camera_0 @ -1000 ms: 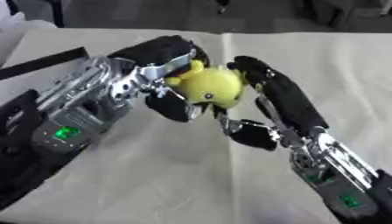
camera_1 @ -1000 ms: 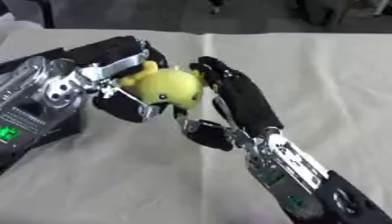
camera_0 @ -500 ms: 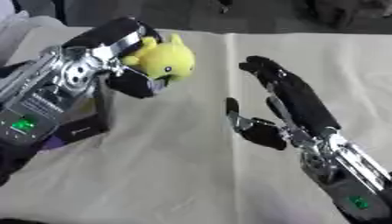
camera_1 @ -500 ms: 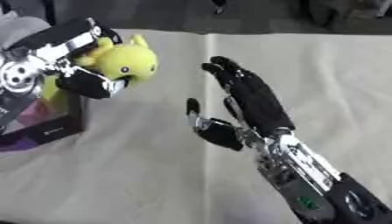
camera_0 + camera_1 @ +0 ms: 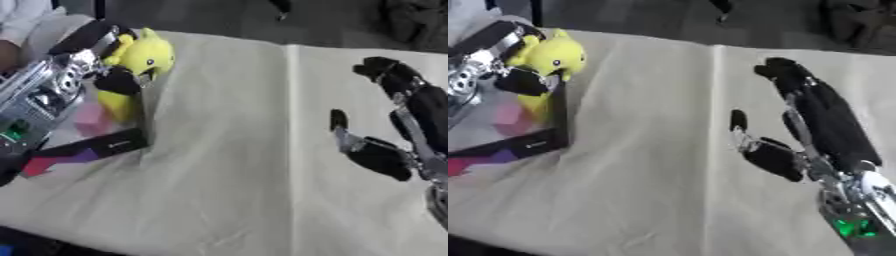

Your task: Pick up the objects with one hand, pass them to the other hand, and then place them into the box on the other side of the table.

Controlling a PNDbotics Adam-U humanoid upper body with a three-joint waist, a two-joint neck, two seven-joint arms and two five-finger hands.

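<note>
Cream cloth (image 5: 236, 165) covers the table, creased down the middle, dark floor beyond the far edge. Near right, right hand (image 5: 798, 145) hovers over the cloth, fingers straight and spread, thumb out, holding nothing. Left side, dark box (image 5: 105, 145) with pink and yellow inside sits on the cloth. Above its far corner, left hand (image 5: 92, 60) has fingers and thumb curled round yellow plush toy (image 5: 140, 57), toy over the box opening.
</note>
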